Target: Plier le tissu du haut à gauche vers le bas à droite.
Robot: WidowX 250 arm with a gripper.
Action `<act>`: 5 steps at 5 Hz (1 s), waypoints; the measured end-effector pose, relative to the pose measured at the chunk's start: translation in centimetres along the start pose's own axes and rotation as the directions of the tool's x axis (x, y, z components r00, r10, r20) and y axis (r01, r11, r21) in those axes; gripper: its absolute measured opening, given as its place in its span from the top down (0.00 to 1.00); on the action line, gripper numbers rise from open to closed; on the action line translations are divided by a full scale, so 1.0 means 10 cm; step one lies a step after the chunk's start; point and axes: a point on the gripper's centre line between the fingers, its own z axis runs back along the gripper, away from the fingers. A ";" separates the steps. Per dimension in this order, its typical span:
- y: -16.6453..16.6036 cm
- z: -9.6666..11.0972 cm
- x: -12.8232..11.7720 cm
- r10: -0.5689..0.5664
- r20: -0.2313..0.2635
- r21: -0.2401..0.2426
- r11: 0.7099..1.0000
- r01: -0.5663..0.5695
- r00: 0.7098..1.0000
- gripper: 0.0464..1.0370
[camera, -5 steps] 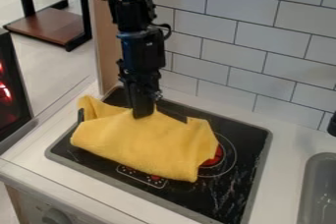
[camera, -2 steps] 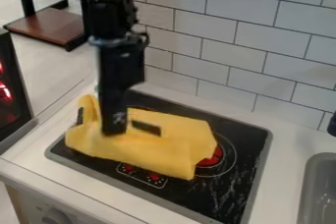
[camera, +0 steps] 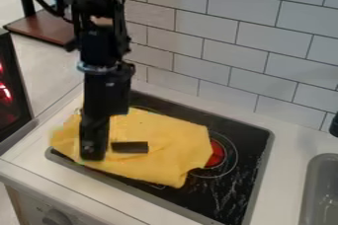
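The black gripper (camera: 93, 152) hangs at the left part of the yellow cloth (camera: 158, 145), its lower end against the fabric near the front left. Rumpled, the cloth lies over the left and middle of the black stove top (camera: 232, 189). Just right of the gripper, its other black finger (camera: 130, 147) shows on the cloth. The arm covers part of the cloth's back left area, and whether the gripper holds fabric cannot be told.
A red burner mark (camera: 215, 153) glows to the right of the cloth. Behind the counter (camera: 290, 142) stands a white tiled wall (camera: 231, 46). A grey sink (camera: 320, 189) is at the right edge, and a dark panel with red lights at the left.
The gripper has moved left and toward the counter's front. The cloth's left side has shifted forward and left, its raised back left corner has dropped, and the gripper's other black finger has shifted left and forward.
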 end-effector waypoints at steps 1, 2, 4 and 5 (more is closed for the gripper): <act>-0.08 -0.14 0.00 -0.085 -0.040 -0.043 0.996 0.083 0.996 1.00; -0.06 -0.26 -0.02 -0.105 -0.060 -0.069 0.992 0.101 0.993 1.00; -0.06 -0.37 -0.04 -0.096 -0.083 -0.103 0.991 0.088 0.992 0.82; -0.08 -0.37 -0.03 -0.092 -0.082 -0.109 0.991 0.083 0.992 0.56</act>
